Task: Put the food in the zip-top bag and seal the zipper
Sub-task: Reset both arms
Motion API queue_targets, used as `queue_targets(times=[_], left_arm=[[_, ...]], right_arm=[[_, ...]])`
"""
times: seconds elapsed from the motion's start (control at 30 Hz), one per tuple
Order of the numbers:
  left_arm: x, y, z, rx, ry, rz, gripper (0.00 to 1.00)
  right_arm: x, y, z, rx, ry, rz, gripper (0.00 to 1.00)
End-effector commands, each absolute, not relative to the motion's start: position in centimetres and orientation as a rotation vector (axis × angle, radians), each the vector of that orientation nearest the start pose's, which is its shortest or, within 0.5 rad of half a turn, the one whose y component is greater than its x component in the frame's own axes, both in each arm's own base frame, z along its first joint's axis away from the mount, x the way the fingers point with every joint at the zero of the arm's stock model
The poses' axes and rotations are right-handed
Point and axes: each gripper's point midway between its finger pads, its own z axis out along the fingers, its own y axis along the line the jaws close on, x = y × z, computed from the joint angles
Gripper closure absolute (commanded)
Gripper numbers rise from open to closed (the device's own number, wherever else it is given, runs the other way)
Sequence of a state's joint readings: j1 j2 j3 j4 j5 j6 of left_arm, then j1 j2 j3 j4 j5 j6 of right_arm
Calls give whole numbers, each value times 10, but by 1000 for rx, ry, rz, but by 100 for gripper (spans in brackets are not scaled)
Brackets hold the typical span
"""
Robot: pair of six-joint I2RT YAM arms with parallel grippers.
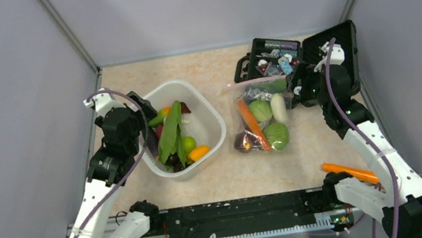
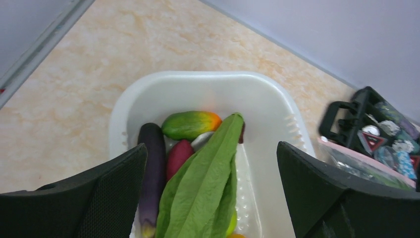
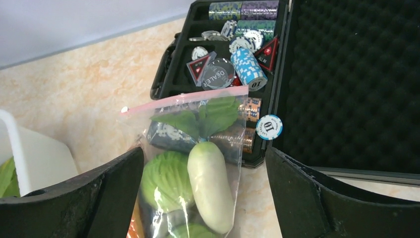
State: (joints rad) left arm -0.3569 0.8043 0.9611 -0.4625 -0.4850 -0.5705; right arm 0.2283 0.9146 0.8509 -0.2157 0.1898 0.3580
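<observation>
The zip-top bag (image 1: pixel 261 118) lies flat between the tub and the case. The food in it is an orange carrot (image 1: pixel 251 124), two green cabbages (image 1: pixel 261 110), a white radish (image 1: pixel 279 109) and a dark purple piece (image 1: pixel 243 142). The pink zipper (image 1: pixel 256 80) runs along its far edge. In the right wrist view the zipper (image 3: pixel 185 101) lies straight above the radish (image 3: pixel 210 186); I cannot tell whether it is pressed closed. My right gripper (image 3: pixel 204 148) hangs open over the bag's far right part, holding nothing. My left gripper (image 2: pixel 212 146) is open above the tub.
The white tub (image 1: pixel 211 116) holds a long green leaf (image 2: pixel 208 183), a purple eggplant (image 2: pixel 151 173) and other toy produce. An open black case (image 1: pixel 335 45) of chips stands at the back right, touching the bag's far edge. An orange piece (image 1: pixel 350 172) lies by the right arm's base.
</observation>
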Motion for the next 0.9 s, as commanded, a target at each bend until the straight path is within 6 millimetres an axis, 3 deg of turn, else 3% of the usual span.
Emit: queue_targets(times=[0.0,0.2,0.87], left_arm=[[282,-16,290,-630,1768,-61,1],[279,-6,292,-679,1721,-27,1],[284,-14,303,-611,1694,-71,1]], right_arm=[[328,54,275,209,1872,196,9],[318,36,282,242,1812,121,8],[305,43,295,198,1753,183,8]])
